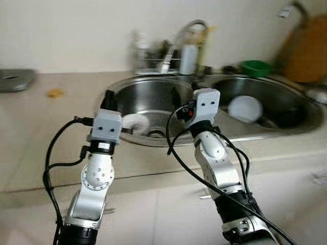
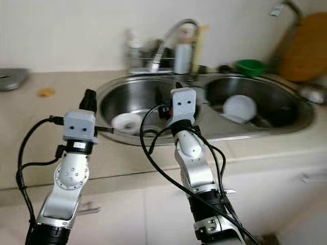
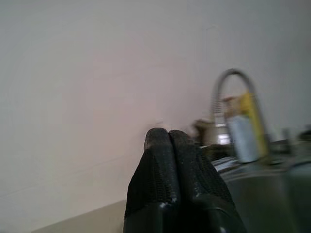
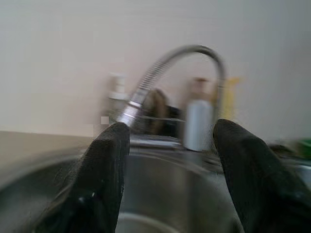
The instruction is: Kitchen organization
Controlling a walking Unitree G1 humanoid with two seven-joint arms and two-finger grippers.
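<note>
Sink (image 1: 153, 87) was the reference: small white bowl (image 1: 136, 122) sat in its left basin, near the drain, and a larger white bowl (image 1: 245, 108) lay in the right basin. Left tool (image 1: 108, 99) hovered over the sink's near-left rim, fingers clenched on nothing, small bowl just beyond and inboard of it. Right tool (image 4: 167, 160) was released, jaws spread, over the divider, pointing at the faucet (image 4: 160, 68). My read: left arm nearer the small bowl, right arm nearer the larger one.

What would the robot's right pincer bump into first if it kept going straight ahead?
Probably the curved faucet. The open right pincer points over the left sink basin toward it, with bottles just behind. Depth is blurry, so that's a guess.
</note>
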